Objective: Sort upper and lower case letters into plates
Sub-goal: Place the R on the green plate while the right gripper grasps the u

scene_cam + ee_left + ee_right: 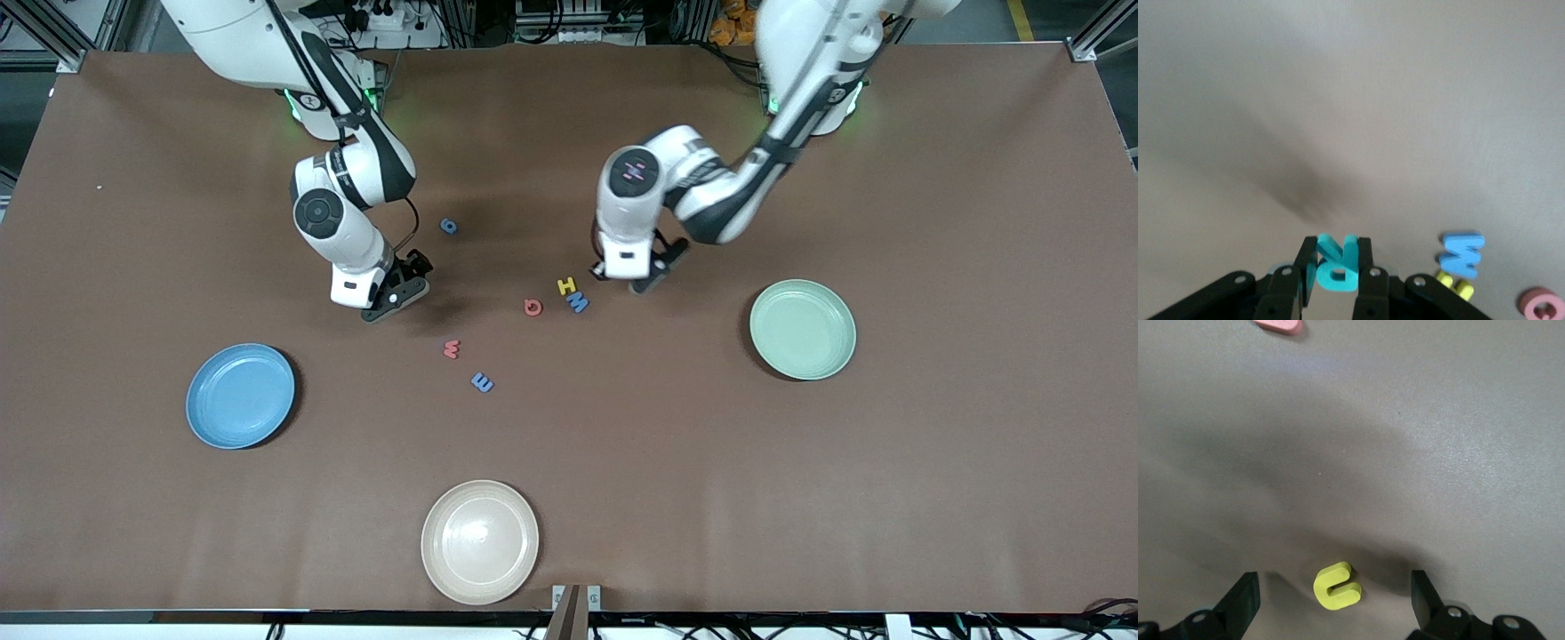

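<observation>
Left wrist view shows my left gripper (pixel 1336 272) clamped on a chunky teal foam letter R (pixel 1336 264); next I carry it to the pale mint green round plate (pixel 803 329) at four o'clock. Right gripper (pixel 1333 600) straddles a small yellow lowercase letter (pixel 1335 587), fingers wide.

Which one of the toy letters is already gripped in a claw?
The teal letter R, pinched in the shut left claw. The yellow letter only lies on the table between the open right claw's fingers; all the others lie loose.
</observation>
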You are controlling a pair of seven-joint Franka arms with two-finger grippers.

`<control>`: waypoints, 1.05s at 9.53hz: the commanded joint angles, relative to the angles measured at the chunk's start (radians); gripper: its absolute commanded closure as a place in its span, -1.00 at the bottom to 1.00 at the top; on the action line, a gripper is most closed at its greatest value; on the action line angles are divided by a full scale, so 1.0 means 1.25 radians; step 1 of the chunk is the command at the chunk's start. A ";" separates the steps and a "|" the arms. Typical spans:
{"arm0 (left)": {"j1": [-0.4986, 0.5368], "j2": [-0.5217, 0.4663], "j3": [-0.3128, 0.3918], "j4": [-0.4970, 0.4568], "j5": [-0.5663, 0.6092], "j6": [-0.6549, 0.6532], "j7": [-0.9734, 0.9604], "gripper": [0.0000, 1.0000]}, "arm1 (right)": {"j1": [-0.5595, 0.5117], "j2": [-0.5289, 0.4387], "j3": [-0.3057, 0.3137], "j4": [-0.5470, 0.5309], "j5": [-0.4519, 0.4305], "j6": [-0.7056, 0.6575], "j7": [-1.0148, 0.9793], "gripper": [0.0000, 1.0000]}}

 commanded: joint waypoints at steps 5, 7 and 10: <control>0.466 -0.035 -0.202 -0.032 0.023 -0.192 0.675 1.00 | 0.036 -0.014 -0.001 -0.011 -0.001 0.028 -0.021 -1.00; 0.502 -0.035 -0.202 -0.059 0.151 -0.191 0.736 1.00 | 0.032 -0.007 -0.001 -0.014 -0.011 0.074 -0.092 -1.00; 0.548 -0.029 -0.204 -0.092 0.306 -0.167 0.855 1.00 | 0.026 -0.008 -0.003 -0.027 -0.011 0.075 -0.127 -1.00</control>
